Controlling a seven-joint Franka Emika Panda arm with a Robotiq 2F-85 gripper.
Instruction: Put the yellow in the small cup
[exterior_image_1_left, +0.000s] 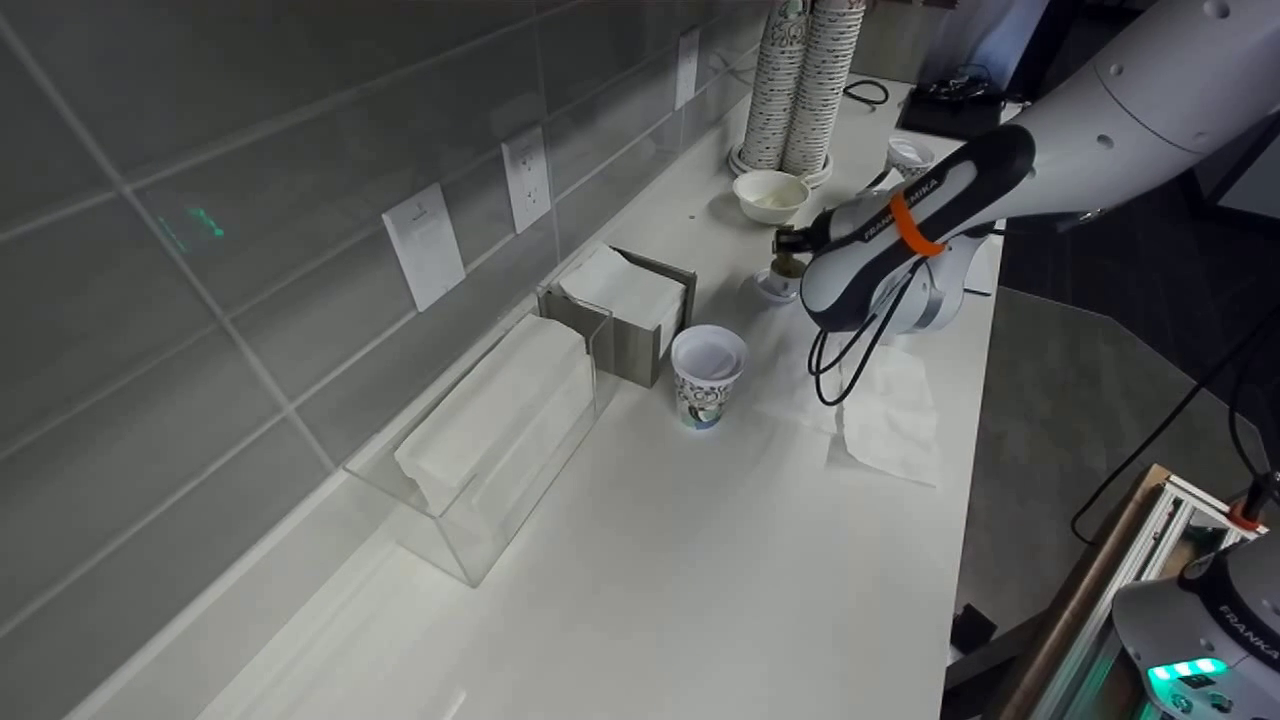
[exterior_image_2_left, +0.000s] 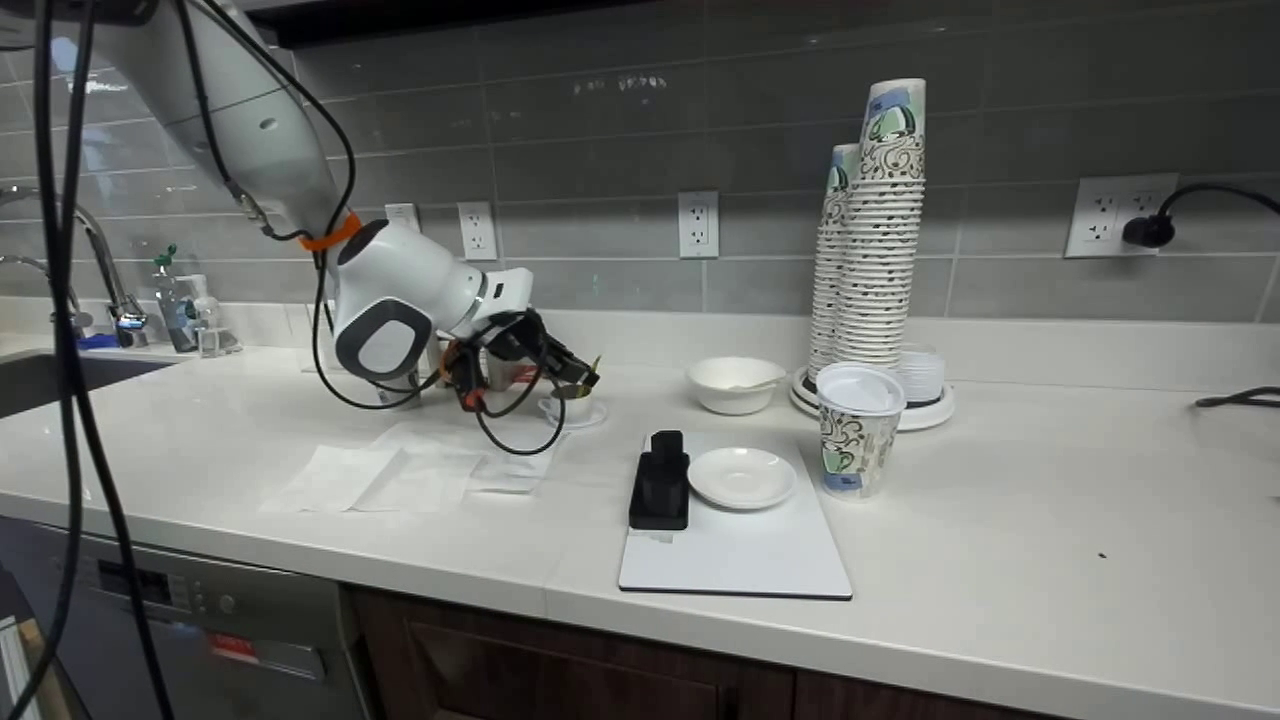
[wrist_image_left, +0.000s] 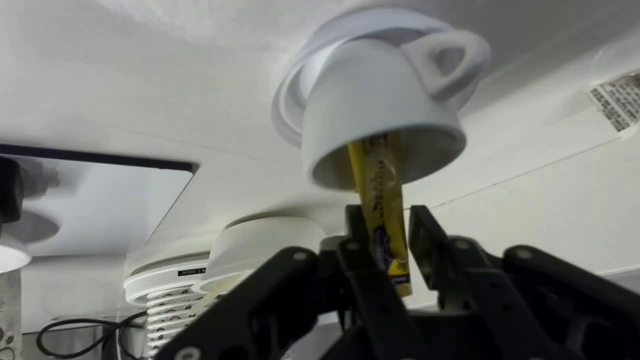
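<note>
The yellow packet (wrist_image_left: 381, 195) stands in the small cup (wrist_image_left: 367, 95), lower end past the rim, upper part between the two sides of the gripper (wrist_image_left: 388, 218), which sit slightly apart: a pale sliver shows beside the packet. A crooked lift from here could rub the packet and drag it out; a sideways knock could tip the cup off its saucer (wrist_image_left: 286, 107), well back from the front edge of the counter (exterior_image_2_left: 1010, 490). Being tall for the cup, the packet might also flop over the rim; whether it reaches the bottom is hidden. It is a thin, flat, slightly shiny strip. Cup and saucer look like smooth glazed china, the cup round with a looped handle. Nearer the front edge, thin napkins (exterior_image_2_left: 340, 480) lie flat.
</note>
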